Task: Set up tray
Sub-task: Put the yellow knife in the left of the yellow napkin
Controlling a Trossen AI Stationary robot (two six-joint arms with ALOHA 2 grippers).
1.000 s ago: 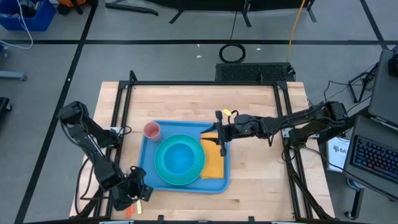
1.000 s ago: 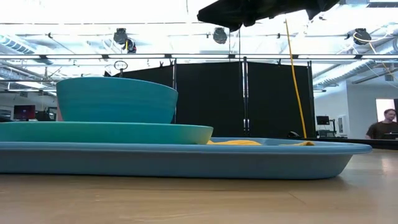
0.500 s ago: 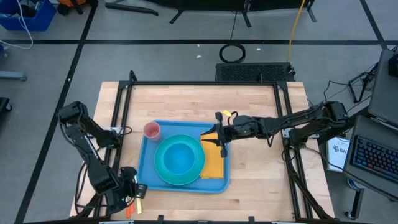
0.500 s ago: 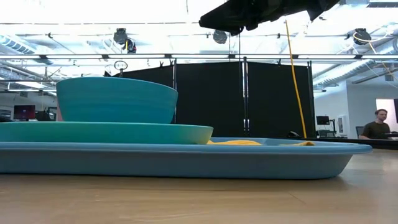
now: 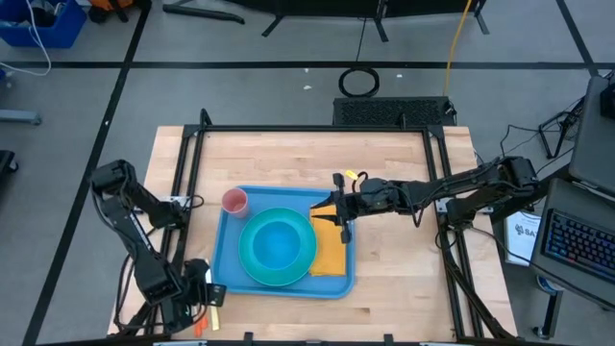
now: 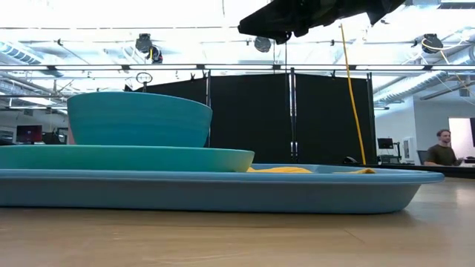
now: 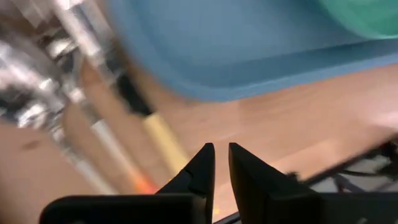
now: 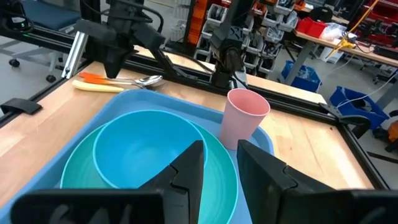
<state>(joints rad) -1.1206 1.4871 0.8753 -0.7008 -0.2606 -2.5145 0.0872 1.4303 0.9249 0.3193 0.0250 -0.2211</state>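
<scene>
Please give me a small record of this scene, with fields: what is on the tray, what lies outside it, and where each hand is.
tray: blue, on the wooden table
on tray: plate with bowl inside, pink cup, yellow cloth
outside tray: cutlery near its front left corner
left hand: at the cutlery, narrow gap
right hand: above the tray's far right corner, empty

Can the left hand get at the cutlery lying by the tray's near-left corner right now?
Probably yes. The left hand hangs right beside the cutlery on bare wood just outside the tray, with nothing between them. Its fingers are nearly together, so they would need to open first.
</scene>
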